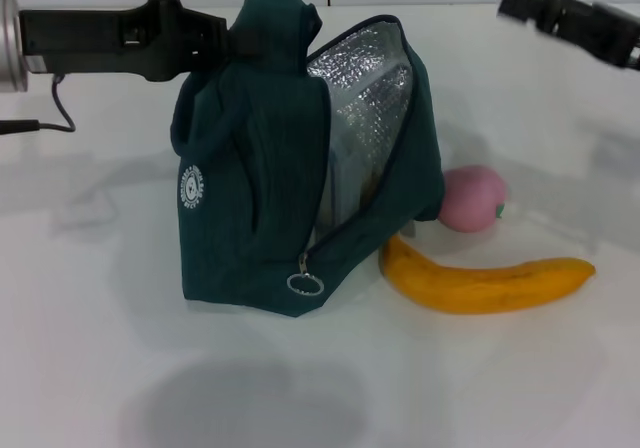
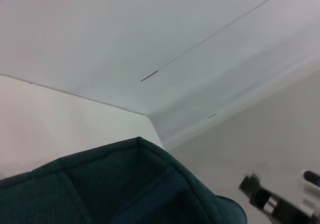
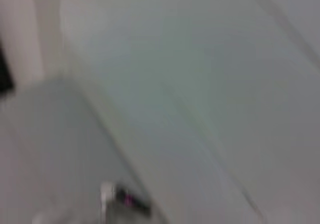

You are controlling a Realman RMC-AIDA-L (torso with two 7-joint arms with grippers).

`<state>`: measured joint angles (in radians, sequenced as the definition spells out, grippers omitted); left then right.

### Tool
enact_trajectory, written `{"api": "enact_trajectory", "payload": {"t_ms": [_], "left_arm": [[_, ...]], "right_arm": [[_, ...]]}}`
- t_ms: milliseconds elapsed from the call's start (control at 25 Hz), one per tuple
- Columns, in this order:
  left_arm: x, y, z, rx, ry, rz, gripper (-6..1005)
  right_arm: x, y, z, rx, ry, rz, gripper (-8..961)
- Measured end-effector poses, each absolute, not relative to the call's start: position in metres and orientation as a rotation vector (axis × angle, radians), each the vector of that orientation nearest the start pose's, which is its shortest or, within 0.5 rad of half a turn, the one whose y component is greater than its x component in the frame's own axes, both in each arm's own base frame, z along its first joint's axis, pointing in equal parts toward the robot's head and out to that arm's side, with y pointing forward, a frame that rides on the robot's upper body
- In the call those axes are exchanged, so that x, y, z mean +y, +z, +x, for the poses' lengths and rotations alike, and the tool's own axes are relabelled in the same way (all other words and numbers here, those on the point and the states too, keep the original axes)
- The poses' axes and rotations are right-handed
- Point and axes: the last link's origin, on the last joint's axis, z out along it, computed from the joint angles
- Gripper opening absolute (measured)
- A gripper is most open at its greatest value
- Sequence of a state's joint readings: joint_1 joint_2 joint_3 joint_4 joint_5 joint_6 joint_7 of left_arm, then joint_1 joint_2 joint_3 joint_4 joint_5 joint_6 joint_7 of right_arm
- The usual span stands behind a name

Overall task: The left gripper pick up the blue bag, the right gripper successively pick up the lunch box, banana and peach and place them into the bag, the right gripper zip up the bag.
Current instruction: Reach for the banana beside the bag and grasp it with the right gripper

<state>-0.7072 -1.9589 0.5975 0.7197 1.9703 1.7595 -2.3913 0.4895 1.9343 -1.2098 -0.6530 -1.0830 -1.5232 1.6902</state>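
The blue bag (image 1: 260,168) stands on the white table, its top open and its silver lining (image 1: 365,78) showing. My left gripper (image 1: 222,40) reaches in from the left and is shut on the bag's handle at the top; the bag's fabric also fills the low part of the left wrist view (image 2: 125,184). A pale clear shape inside the opening (image 1: 345,183) looks like the lunch box. The banana (image 1: 485,283) lies on the table right of the bag. The peach (image 1: 472,199) sits just behind it. My right gripper (image 1: 520,0) hangs high at the far right, clear of everything.
The zipper's ring pull (image 1: 305,284) hangs at the bag's lower front. A round white logo (image 1: 191,188) marks the bag's left face. A cable (image 1: 55,108) trails from the left arm. The white table (image 1: 320,388) stretches out in front of the bag.
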Motion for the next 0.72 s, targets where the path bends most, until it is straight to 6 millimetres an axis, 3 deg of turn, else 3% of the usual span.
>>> {"api": "enact_trajectory", "payload": {"t_ms": [120, 280, 320, 400, 720], "left_arm": [[0.372, 0.070, -0.202, -1.694, -0.933, -2.563, 32], [0.372, 0.072, -0.203, -1.692, -0.931, -2.558, 32], [0.372, 0.073, -0.204, -1.689, -0.928, -2.554, 32], [0.372, 0.074, -0.205, -1.687, -0.928, -2.553, 32], [0.372, 0.074, -0.205, -1.689, -0.934, -2.552, 32]], "right_arm": [[0.356, 0.065, 0.194, 0.763, 1.173, -2.664, 810], [0.360, 0.074, 0.176, 0.591, 0.773, -2.884, 852], [0.360, 0.074, 0.167, 0.491, 0.582, -2.982, 863], [0.360, 0.074, 0.164, 0.454, 0.514, -3.012, 861], [0.363, 0.047, 0.143, 0.173, -0.188, -3.150, 855]]}}
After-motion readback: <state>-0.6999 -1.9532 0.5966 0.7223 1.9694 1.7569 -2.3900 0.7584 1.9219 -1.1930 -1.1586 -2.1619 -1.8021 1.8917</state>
